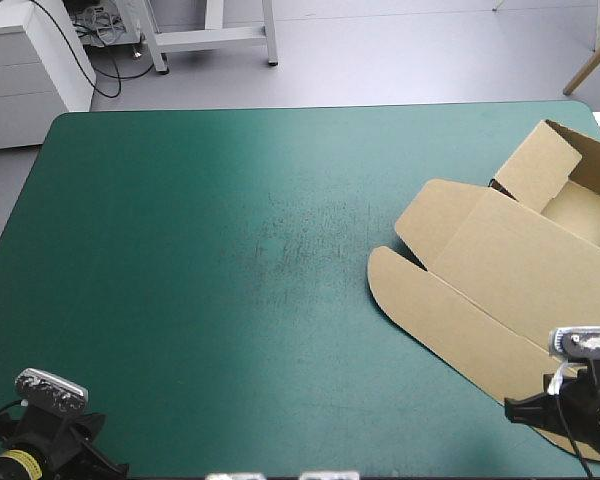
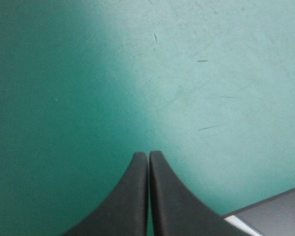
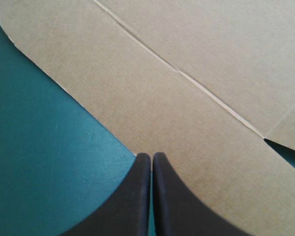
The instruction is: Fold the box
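The brown box lies at the table's right side, its lid panel and rounded front flap flat toward the near edge, its tray part with raised walls at the far right. My right gripper is shut, its tips over the near edge of the flat flap, holding nothing. In the high view it sits at the near right corner. My left gripper is shut over bare teal-green cover, at the near left corner, far from the box.
The teal-green table stretches wide between the two arms. A scored fold line crosses the board ahead of the right gripper. The box reaches past the table's right edge.
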`<act>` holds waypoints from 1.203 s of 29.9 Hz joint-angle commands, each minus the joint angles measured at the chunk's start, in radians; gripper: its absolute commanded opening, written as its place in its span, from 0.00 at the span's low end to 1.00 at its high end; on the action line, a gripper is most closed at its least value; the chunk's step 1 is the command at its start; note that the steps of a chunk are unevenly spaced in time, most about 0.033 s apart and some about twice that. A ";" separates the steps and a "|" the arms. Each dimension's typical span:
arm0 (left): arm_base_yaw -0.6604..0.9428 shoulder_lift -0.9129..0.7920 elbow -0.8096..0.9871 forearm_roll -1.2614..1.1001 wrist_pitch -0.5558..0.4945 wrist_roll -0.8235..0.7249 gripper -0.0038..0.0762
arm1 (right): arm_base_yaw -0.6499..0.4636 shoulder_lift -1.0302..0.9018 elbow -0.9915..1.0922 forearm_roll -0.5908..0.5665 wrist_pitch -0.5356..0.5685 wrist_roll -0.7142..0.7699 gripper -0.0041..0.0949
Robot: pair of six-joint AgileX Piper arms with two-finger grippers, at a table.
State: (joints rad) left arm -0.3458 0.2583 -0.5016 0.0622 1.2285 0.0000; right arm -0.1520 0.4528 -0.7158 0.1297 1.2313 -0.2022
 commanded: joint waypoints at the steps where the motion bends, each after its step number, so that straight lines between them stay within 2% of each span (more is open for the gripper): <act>1: -0.004 0.013 -0.024 -0.002 -0.044 -0.006 0.04 | 0.040 -0.048 0.020 0.009 -0.051 -0.011 0.04; 16: -0.004 0.013 -0.024 -0.002 -0.044 -0.006 0.04 | 0.058 -0.130 0.097 0.011 -0.084 -0.011 0.04; 36: -0.004 0.013 -0.024 -0.002 -0.044 -0.011 0.04 | 0.058 -0.130 0.097 0.011 -0.306 -0.011 0.04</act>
State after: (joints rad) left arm -0.3458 0.2583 -0.5016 0.0622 1.2285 0.0000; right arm -0.0964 0.3137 -0.5953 0.1347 1.0116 -0.2053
